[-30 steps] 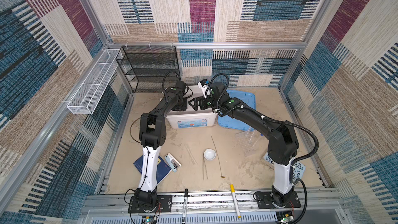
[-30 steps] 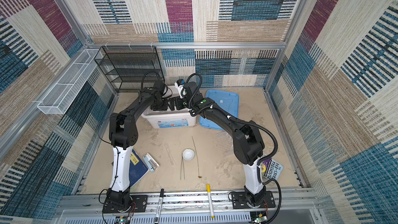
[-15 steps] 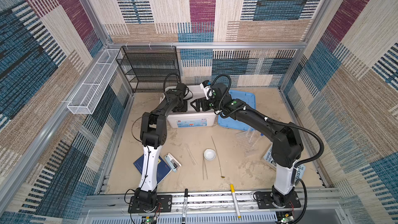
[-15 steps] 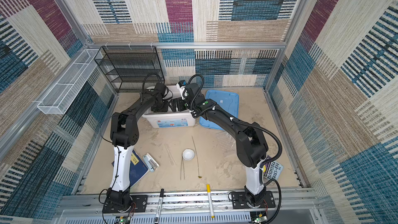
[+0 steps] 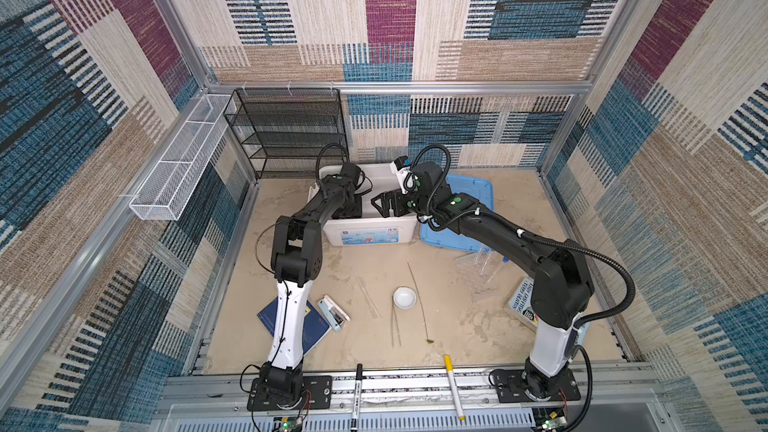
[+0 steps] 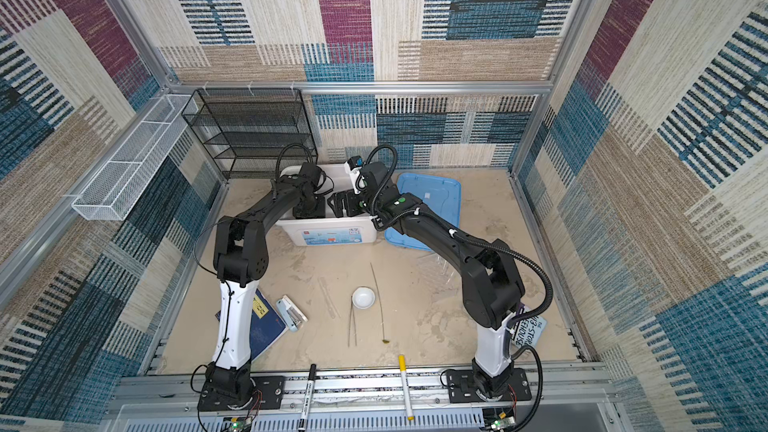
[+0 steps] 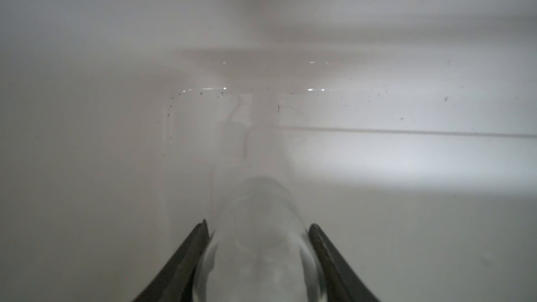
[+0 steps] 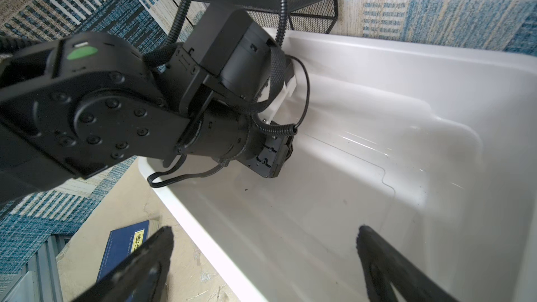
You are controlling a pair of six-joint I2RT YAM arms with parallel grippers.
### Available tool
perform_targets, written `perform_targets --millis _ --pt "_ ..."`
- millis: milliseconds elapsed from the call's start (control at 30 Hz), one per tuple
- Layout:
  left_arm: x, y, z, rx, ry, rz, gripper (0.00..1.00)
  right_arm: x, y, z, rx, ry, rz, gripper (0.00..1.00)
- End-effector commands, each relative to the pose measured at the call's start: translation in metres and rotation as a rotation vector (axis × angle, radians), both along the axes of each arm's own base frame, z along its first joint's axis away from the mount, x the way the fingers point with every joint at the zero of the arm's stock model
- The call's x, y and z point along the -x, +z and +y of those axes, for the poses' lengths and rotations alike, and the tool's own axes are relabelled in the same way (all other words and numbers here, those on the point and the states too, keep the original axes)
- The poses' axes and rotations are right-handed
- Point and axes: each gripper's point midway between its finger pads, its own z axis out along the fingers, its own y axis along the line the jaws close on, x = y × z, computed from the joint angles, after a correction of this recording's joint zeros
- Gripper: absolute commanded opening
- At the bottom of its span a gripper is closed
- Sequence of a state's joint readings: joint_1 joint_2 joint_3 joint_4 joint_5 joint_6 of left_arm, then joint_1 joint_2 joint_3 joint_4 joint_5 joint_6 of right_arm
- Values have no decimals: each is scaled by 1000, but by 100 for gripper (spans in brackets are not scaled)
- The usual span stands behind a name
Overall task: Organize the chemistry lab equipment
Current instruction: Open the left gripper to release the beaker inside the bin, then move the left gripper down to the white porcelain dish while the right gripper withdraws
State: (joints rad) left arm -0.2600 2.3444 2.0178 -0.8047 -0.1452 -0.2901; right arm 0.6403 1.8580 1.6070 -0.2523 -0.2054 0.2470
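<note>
My left gripper [image 7: 257, 226] reaches down inside the white bin [image 5: 365, 234]. A small glass beaker [image 7: 258, 199] rests on the bin floor between its open fingers, with a thin gap on each side. In both top views this gripper [image 5: 349, 211] is mostly hidden by the arm. My right gripper [image 8: 264, 230] hangs wide open and empty over the bin's near rim [image 8: 203, 228], also seen from above [image 5: 380, 205]. On the sand lie a small white dish [image 5: 404, 297], metal tweezers [image 5: 395, 326], a long thin spoon [image 5: 417, 305], a glass rod [image 5: 368, 297] and a clear rack [image 5: 478, 261].
A blue lid [image 5: 469, 201] lies right of the bin. A black mesh shelf [image 5: 291, 130] stands at the back, a white wire basket [image 5: 183, 164] on the left wall. Nearer the front are a blue book [image 5: 309, 326], a pale blue stapler [image 5: 334, 313] and two markers [image 5: 358, 392] [image 5: 453, 388].
The left arm has shifted a little inside the bin. The right arm has shifted slightly at the bin's edge, still wide open.
</note>
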Motion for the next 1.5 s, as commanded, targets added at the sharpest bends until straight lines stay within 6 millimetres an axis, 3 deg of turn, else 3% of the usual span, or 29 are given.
perform_targets --millis 0,167,367,767,967,1167,1367,1467 --pt "-1 12 0 10 10 -22 66 -1 15 -2 -26 -17 -29 99" --pt "-3 29 0 17 4 -53 72 3 10 -4 -27 -20 -11 100" --pt "-1 55 -3 41 -3 -97 99 8 16 -9 -38 -29 -13 99" --pt "16 150 -13 158 -24 -251 99 27 46 -25 -70 -40 -72 99" --pt "45 201 -22 253 -56 -320 99 47 60 -44 -86 -49 -110 99" --pt "88 235 -32 370 -117 -368 99 71 66 -70 -64 -74 -147 99" --pt "134 247 -39 424 -206 -400 99 99 71 -94 -44 -73 -197 99" --pt "154 243 -42 454 -229 -403 99 109 71 -111 -36 -110 -224 99"
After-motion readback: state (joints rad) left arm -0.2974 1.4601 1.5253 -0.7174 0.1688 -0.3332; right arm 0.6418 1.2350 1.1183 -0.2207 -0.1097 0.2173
